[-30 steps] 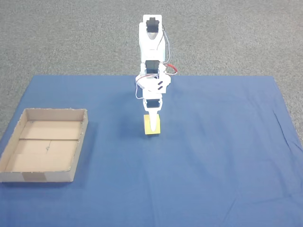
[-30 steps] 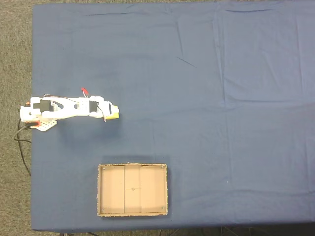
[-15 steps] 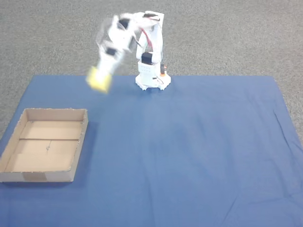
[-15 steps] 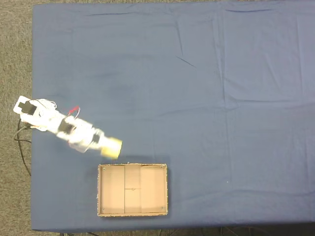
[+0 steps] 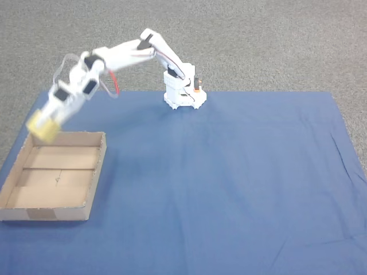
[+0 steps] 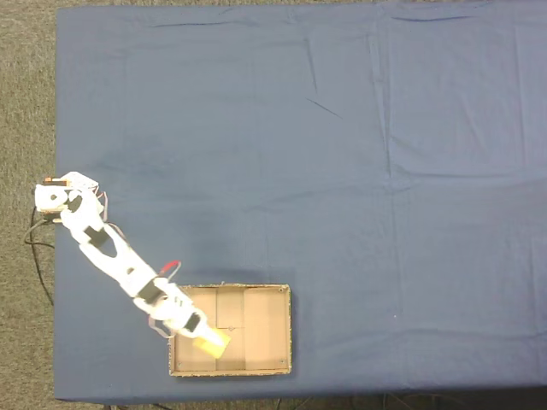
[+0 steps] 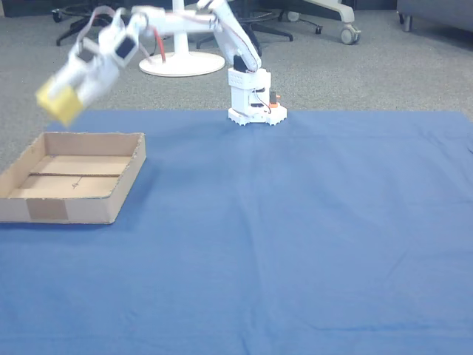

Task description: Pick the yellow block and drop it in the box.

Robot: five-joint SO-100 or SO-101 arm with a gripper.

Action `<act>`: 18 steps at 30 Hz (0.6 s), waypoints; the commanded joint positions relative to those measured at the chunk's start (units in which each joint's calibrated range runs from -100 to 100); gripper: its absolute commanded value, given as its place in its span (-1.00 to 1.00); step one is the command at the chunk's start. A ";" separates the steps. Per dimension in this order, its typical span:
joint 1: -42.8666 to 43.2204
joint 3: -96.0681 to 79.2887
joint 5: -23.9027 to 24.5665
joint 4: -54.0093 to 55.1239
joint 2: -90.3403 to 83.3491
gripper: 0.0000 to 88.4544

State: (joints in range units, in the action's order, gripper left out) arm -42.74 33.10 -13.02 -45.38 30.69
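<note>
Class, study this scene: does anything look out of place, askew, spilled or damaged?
Nothing stands out. The gripper holds the yellow block in the air above the box, which sits flat and looks intact on the blue cloth. The cloth shows only a few creases.

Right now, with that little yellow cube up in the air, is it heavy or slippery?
Probably light: the yellow block looks small and foam-like. Likely not slippery: its matte faces sit in the end effector above the box. With flat sides, it shouldn't roll.
</note>
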 commanded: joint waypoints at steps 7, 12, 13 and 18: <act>4.09 3.46 0.59 -3.11 12.58 -0.46; 4.32 3.01 0.98 -4.60 12.32 -0.19; 4.24 2.92 0.93 -4.60 12.32 0.02; 3.77 0.39 1.51 -6.59 7.85 0.39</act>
State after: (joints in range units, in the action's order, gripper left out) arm -38.57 35.23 -12.04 -49.76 43.99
